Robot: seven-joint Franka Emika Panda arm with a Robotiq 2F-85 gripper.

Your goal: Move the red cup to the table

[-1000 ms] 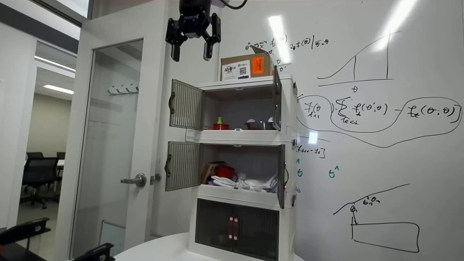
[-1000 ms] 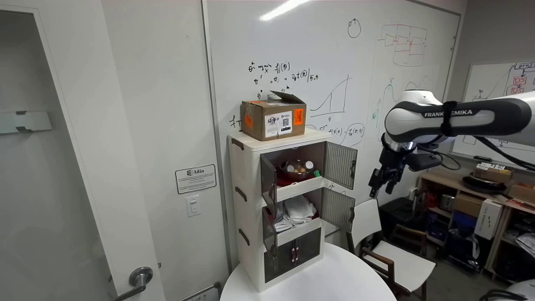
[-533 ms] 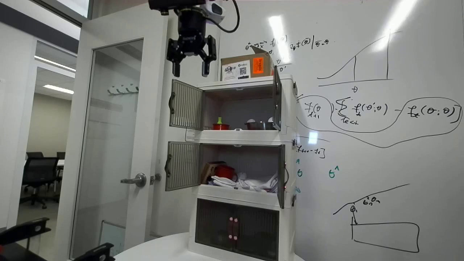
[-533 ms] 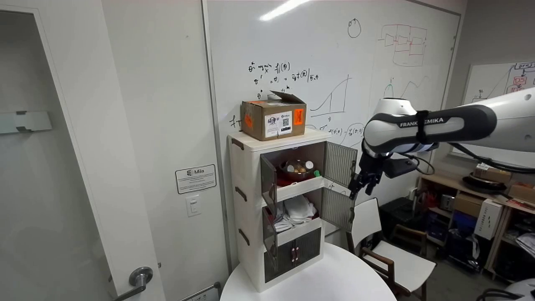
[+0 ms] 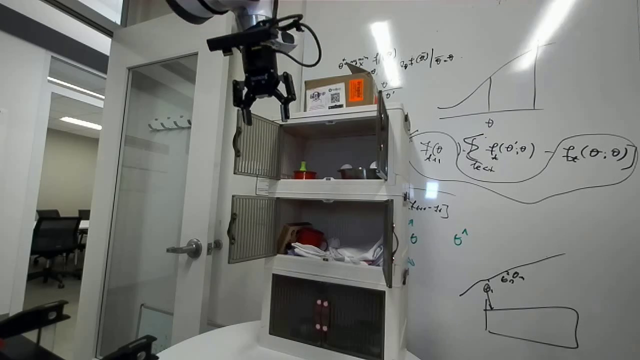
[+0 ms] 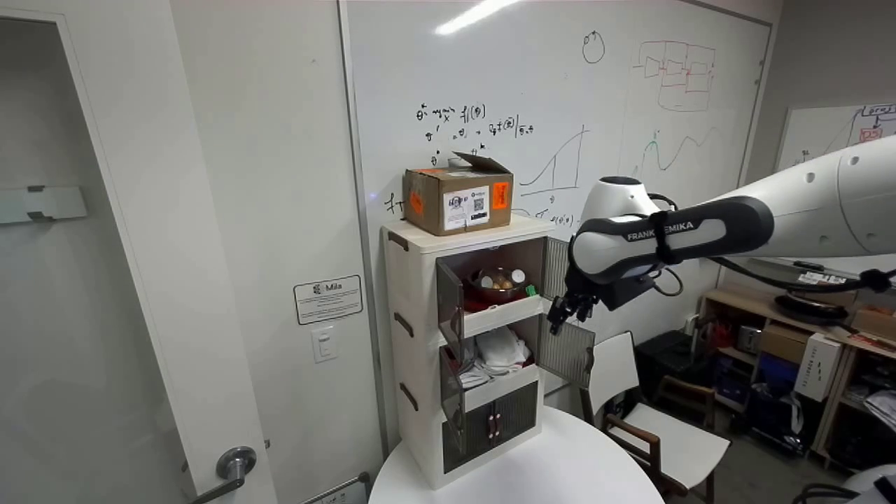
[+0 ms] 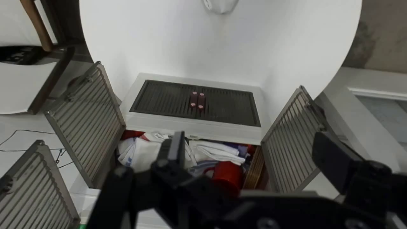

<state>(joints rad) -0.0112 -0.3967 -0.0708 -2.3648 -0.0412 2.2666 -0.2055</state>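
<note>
Gripper (image 5: 266,121): is hanging outside the cabinet (image 5: 325,189), fingers (image 5: 285,114) standing apart, holding nothing.
Middle doors (image 5: 254,229): are standing wide, so getting in is apparently needing no further step.
Red cup (image 5: 310,237): is sitting in the middle compartment (image 5: 345,220), toward five o'clock from the gripper in an exterior view; grasping and lifting out are remaining.
White cloths (image 5: 350,254): are lying at the cup's four o'clock.
Table (image 5: 225,345): is waiting toward the cup's seven o'clock for the placing.
</note>
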